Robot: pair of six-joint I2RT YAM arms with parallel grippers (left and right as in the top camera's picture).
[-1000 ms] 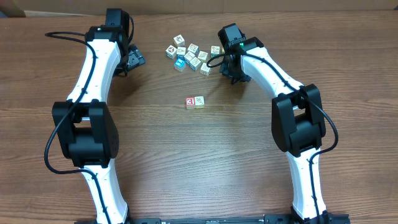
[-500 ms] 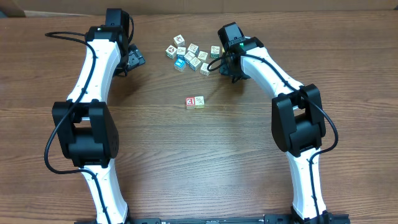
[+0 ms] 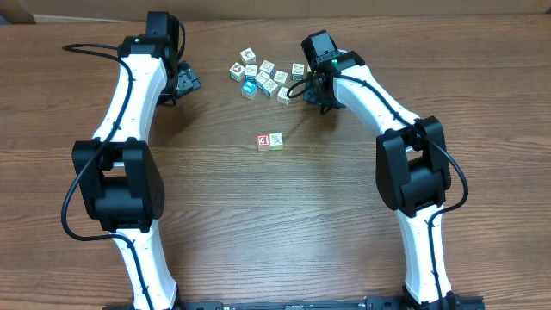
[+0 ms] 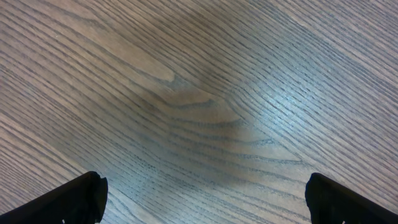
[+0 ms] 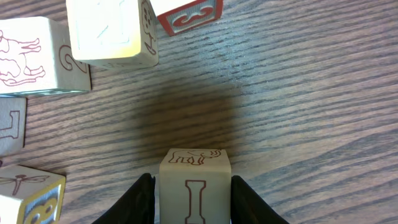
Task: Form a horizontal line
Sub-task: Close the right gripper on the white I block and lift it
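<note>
The row [image 3: 269, 141] holds two cubes at mid-frame, the right claw [image 5: 194, 199] pinches a third cream cube [image 5: 194, 177], and the left claw [image 4: 205, 196] is spread.

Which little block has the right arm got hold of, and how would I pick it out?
Find the bunch of blocks at the far middle of the table; the right end effector is at its right edge. The block between its fingers is pale cream with a brown letter I and an animal outline above it, and it alone is gripped while its neighbours lie loose.
</note>
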